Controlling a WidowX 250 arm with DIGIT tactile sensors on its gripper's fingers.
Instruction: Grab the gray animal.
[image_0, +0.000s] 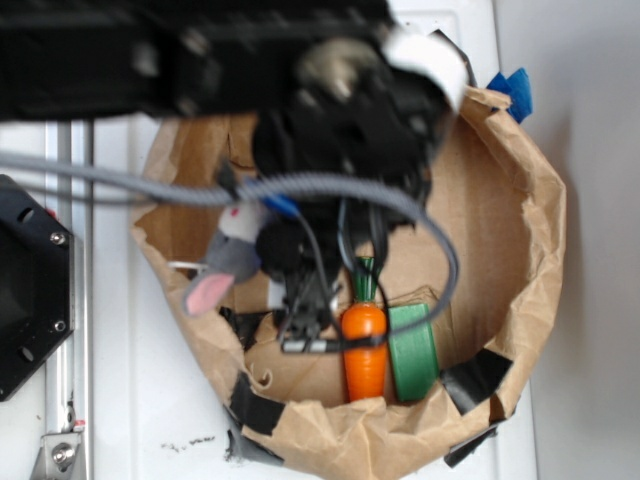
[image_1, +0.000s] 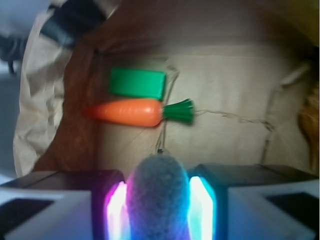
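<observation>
The gray animal (image_0: 232, 255) hangs at the left of the black gripper (image_0: 262, 248), its whitish face up and a pink-lined ear drooping toward the lower left. In the wrist view a fuzzy gray part of the animal (image_1: 159, 200) fills the gap between the two lit pads (image_1: 116, 210), which press on it from both sides. The gripper (image_1: 159, 192) is shut on the gray animal above the brown paper floor. The rest of the animal's body is hidden in the wrist view.
An orange toy carrot (image_0: 365, 350) with green leaves lies on the paper next to a green block (image_0: 412, 350). A crumpled brown paper wall (image_0: 540, 250), patched with black tape, rings the area. Gray cable (image_0: 330, 190) loops across it. A black mount (image_0: 30, 290) stands left.
</observation>
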